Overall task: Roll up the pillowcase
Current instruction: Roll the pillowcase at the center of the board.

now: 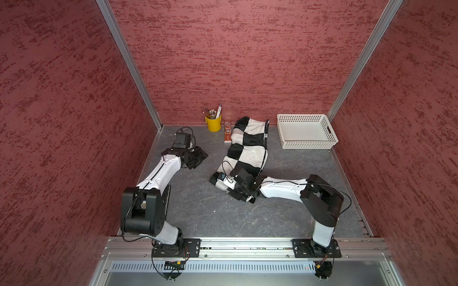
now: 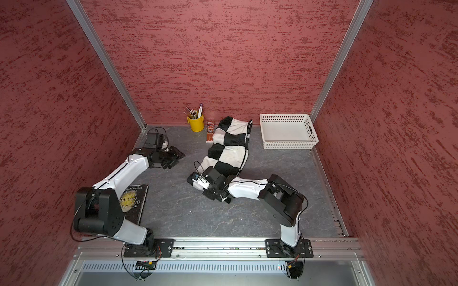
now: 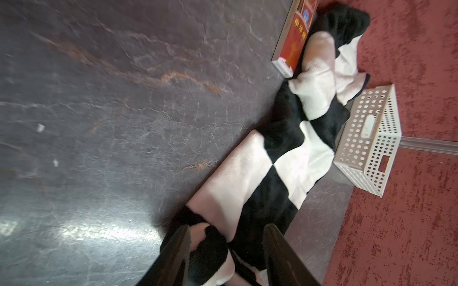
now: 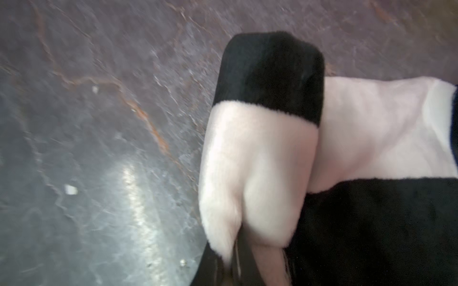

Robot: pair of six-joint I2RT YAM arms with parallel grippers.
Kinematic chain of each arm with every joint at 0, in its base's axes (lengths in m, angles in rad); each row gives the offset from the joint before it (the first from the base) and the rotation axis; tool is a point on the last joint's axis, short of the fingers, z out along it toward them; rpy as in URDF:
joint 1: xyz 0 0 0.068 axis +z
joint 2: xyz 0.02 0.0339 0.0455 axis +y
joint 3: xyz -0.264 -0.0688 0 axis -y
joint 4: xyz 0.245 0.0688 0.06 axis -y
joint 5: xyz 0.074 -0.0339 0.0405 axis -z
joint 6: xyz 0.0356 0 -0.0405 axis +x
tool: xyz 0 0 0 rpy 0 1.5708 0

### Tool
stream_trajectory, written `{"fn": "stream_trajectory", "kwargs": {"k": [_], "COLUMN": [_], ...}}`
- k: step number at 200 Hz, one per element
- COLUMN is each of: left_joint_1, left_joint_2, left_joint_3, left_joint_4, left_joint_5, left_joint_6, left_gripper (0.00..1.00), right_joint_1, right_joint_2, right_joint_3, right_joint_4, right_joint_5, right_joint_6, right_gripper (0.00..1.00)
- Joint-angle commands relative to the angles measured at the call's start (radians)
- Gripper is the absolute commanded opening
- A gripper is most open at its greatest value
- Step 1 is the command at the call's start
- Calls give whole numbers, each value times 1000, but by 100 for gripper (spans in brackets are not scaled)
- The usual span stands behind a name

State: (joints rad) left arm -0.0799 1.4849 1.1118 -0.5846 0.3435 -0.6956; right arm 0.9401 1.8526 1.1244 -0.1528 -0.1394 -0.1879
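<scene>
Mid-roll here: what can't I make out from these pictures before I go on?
1. Right gripper: fingers blurred and cut off by the right wrist view's edge; hidden under its wrist in both top views.
2. Pillowcase, rolled end: partly under the right arm in both top views.
3. Book: half covered by the left arm in a top view.

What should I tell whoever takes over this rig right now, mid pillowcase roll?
Left end effector: open, empty, off to the side of the pillowcase.
Right end effector: shut on the pillowcase's near end.
Pillowcase: stretched out lengthwise, far end between a red box and the white basket.
Done: near end curled into a first small roll.
To do: most of the cloth lies flat; roll it toward the far end.
</scene>
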Motion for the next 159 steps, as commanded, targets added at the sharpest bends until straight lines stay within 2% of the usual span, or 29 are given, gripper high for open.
{"fn": "stream_trajectory", "kwargs": {"k": [1, 44, 75, 112, 130, 159], "left_joint_1": [-3, -59, -172, -280, -304, -313], "left_joint_2": [-61, -176, -218, -173, -127, -46], "left_joint_3": [-62, -175, -246, -285, -264, -190], "left_joint_4": [-42, -31, -3, 67, 98, 121], "left_joint_5": [12, 1, -27, -35, -40, -57], "left_joint_6": [47, 51, 39, 1, -6, -14], "left_gripper": [52, 51, 50, 47, 47, 47], "right_joint_1": [-34, -175, -265, -354, -377, -380], "right_joint_2": [-17, 66, 140, 219, 261, 312], "right_joint_3": [37, 36, 66, 137, 198, 287], "right_joint_4": [-54, -26, 6, -2, -64, -152], "right_joint_5": [-215, -446, -603, -689, -709, -721], "right_joint_6": [155, 259, 324, 379, 365, 323], "right_gripper": [0, 0, 0, 0, 0, 7]}}
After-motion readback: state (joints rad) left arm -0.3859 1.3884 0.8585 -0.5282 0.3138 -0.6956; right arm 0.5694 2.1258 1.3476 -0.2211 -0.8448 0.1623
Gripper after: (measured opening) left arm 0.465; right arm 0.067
